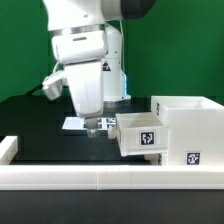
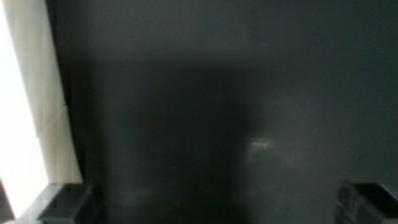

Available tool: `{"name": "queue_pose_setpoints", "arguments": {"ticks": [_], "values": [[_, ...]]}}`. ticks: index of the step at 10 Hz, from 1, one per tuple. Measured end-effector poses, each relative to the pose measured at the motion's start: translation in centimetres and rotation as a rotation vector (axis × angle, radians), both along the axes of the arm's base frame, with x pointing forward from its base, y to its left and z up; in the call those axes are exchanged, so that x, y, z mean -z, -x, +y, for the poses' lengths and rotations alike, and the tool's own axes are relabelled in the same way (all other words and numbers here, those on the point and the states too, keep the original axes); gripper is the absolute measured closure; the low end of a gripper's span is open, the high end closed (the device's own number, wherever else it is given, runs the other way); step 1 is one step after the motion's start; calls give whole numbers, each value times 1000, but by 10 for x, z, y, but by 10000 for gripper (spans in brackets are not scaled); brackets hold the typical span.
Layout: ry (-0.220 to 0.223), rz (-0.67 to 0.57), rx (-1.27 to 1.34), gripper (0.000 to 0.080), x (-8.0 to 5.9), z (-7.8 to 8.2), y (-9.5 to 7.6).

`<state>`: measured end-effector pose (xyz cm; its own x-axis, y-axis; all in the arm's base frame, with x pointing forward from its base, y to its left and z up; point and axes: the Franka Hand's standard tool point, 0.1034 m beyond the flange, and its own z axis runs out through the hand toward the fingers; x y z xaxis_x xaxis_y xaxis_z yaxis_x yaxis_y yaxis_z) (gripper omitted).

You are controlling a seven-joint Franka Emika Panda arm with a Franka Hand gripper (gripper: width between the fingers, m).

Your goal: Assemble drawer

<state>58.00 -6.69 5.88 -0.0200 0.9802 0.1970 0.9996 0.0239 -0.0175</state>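
Ext. view: white rail point(image 1: 60, 178) runs across the front of the black table point(image 1: 35, 125), between camera and work area. Marker board point(image 1: 75, 124) lies flat behind the arm, partly hidden by it. Green backdrop point(image 1: 20, 40) behind.

Drawer shell point(image 1: 190, 125) sits on the ext. view's right, against the rail; a tray box point(image 1: 138, 133) w/ tag sticks out of its side, only part-way in.

Gripper point(image 1: 93, 129) hangs low just beside the tray, fingers parted, holding nothing. Wrist view: bare dark table point(image 2: 214, 110) between both fingertips point(image 2: 50, 203), white edge point(image 2: 32, 90) alongside.
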Motion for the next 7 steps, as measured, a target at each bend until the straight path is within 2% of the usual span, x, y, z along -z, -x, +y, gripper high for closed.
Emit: {"name": "queue_pose_setpoints", "arguments": {"ticks": [3, 7], "values": [[-6, 16, -4, 151, 8, 22, 1], [-3, 33, 56, 151, 5, 45, -2]]}}
